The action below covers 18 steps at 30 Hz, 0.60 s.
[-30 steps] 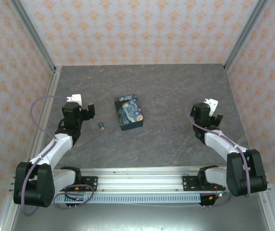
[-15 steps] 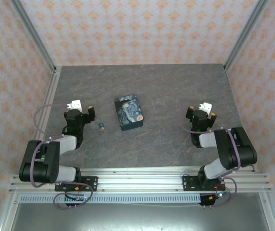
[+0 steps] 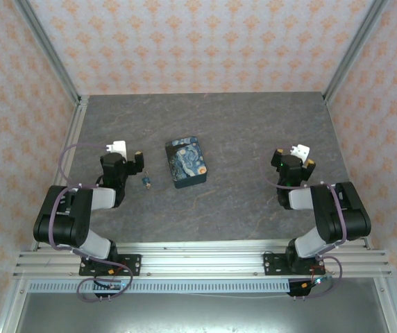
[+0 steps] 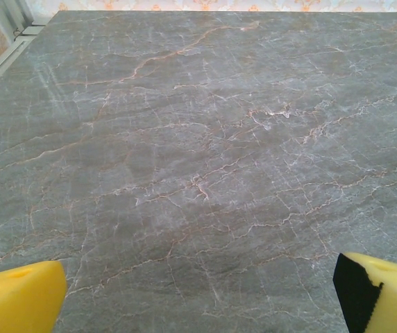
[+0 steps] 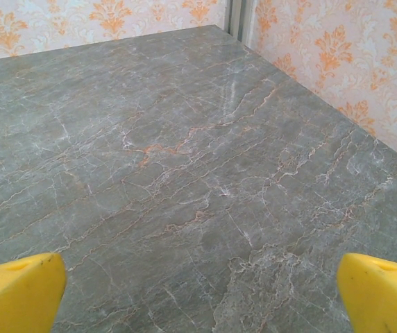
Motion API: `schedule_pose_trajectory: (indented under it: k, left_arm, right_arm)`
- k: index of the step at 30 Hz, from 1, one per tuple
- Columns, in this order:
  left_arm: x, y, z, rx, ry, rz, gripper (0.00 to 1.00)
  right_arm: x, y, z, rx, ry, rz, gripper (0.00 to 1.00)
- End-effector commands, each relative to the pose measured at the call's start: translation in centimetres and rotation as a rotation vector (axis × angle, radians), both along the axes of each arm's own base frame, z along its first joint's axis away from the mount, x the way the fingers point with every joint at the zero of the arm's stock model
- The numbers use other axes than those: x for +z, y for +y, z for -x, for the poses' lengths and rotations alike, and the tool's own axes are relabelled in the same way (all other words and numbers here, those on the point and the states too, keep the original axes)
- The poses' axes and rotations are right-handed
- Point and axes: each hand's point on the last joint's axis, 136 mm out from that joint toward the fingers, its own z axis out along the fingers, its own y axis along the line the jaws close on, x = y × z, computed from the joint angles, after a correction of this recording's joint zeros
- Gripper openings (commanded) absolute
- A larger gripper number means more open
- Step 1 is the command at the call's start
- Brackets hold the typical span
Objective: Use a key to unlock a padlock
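Observation:
The padlock (image 3: 146, 182) is a tiny dark, brassy thing lying on the grey marbled table (image 3: 240, 132), left of the blue swirl-painted box (image 3: 186, 161). At this size I cannot tell the key apart from it. My left gripper (image 3: 127, 157) hovers open just left of the padlock and apart from it. In the left wrist view its yellow fingertips (image 4: 17, 301) frame bare table, with the left gripper (image 4: 198, 305) holding nothing. My right gripper (image 3: 293, 159) is open at the right side of the table. The right gripper (image 5: 198, 298) has yellow fingertips (image 5: 386, 294) spread over bare stone.
Patterned orange walls with metal posts (image 3: 48, 52) close in the table at the back and sides. The aluminium rail (image 3: 198, 263) carrying both arm bases runs along the near edge. The right wall (image 5: 337, 62) stands close to the right gripper.
Both arms still reach out over the table. The left gripper has shifted slightly right, closer to the padlock. Both grippers stay open, and the padlock and box have not moved.

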Motion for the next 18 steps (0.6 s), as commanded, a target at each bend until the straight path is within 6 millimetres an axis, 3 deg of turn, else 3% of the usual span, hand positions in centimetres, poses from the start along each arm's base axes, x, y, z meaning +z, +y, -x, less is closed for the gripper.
schedule_pose_trajectory:
  k: [1,18]
  left_arm:
    - [0.92,0.36,-0.42,0.015,-0.018,-0.024,1.0]
    - [0.91,0.35,-0.42,0.014,-0.017,-0.023,1.0]
  right_arm:
    - [0.56,-0.02,-0.42,-0.004,-0.021,-0.018,1.0]
    - [0.45,0.03,-0.43,0.0,-0.017,-0.017,1.0]
